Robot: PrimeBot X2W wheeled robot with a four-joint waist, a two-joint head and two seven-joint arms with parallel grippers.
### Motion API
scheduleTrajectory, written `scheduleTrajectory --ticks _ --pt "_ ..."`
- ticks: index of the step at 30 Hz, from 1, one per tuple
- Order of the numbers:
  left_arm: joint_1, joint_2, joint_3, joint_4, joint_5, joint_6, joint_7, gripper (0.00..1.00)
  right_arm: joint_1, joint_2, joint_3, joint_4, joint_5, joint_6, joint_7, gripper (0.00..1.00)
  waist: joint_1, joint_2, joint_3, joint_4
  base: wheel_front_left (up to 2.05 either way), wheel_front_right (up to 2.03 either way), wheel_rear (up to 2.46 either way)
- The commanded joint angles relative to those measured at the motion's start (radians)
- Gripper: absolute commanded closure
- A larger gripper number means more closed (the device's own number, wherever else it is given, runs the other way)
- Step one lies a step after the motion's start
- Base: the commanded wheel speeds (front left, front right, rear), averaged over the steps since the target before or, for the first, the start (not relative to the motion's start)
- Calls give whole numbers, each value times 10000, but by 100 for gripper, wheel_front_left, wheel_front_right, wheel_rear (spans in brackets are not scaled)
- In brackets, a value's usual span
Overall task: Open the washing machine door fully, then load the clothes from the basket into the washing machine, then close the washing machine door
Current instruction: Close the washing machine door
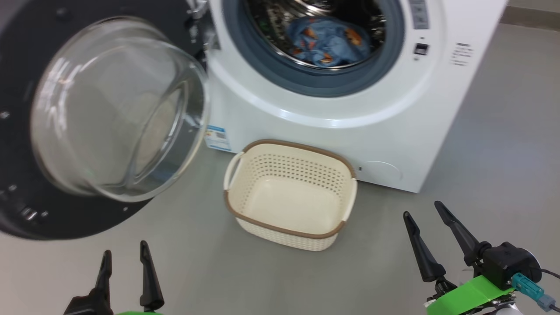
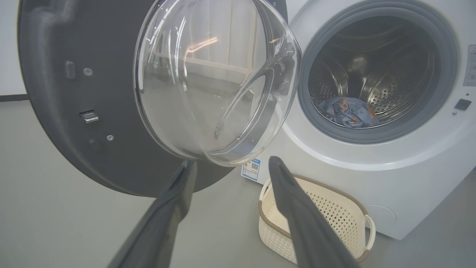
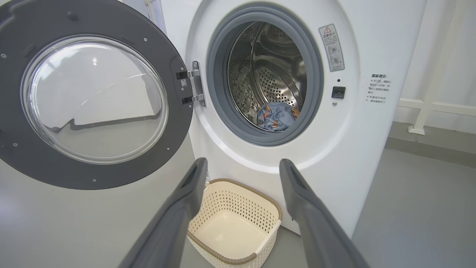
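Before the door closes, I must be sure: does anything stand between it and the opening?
Nothing visible does. The clothes lie inside the drum, clear of the gasket. The basket stands on the floor below that gasket, seemingly lower than the door.

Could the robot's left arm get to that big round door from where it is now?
Probably yes. The washing machine door hangs wide open just ahead of the open left gripper, with nothing standing between them; the basket sits off to the right.
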Motion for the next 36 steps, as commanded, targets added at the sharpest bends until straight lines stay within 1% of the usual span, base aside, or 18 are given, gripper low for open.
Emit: scheduleTrajectory --ticks 1,5,11,23,24,25,27,30,34,36 --pt "-116 122 296 -308 -140 54 -63 0 -332 -137 278 -214 -25 16 -48 0 0 0 -56 866 0 0 0" --pt "-47 122 330 -335 -191 112 -63 0 -359 -156 362 -186 -9 16 -48 0 0 0 -118 1478 0 0 0" --pt "98 122 558 -587 -290 274 -63 0 -658 -222 755 -121 37 16 -48 0 0 0 34 1604 0 0 0" --pt "486 122 1127 -1275 -687 835 -63 0 -1259 -389 1405 171 231 16 -48 0 0 0 274 1736 0 0 0" --pt "517 122 1230 -1245 -859 843 -63 30 -1272 -389 1423 173 237 16 -48 0 0 0 288 1738 0 0 0" --pt "522 122 1359 -1225 -1005 809 -63 100 -1278 -388 1438 175 244 16 -48 0 0 0 295 1739 0 0 0" --pt "493 122 1692 -1213 -1291 705 -63 100 -1268 -374 1443 181 266 16 -48 0 0 0 304 1741 0 0 0" --pt "288 122 2488 -1170 -1710 429 -63 100 -1185 -336 1389 188 288 16 -48 0 0 0 296 1732 0 0 0" --pt "-268 122 3869 -695 -2365 -289 -63 100 -1050 -252 1249 170 275 16 -48 0 0 0 296 1703 0 0 0" --pt "-658 122 4582 -205 -2307 -740 -63 100 -990 -206 1173 150 263 16 -48 0 0 0 300 1684 0 0 0"
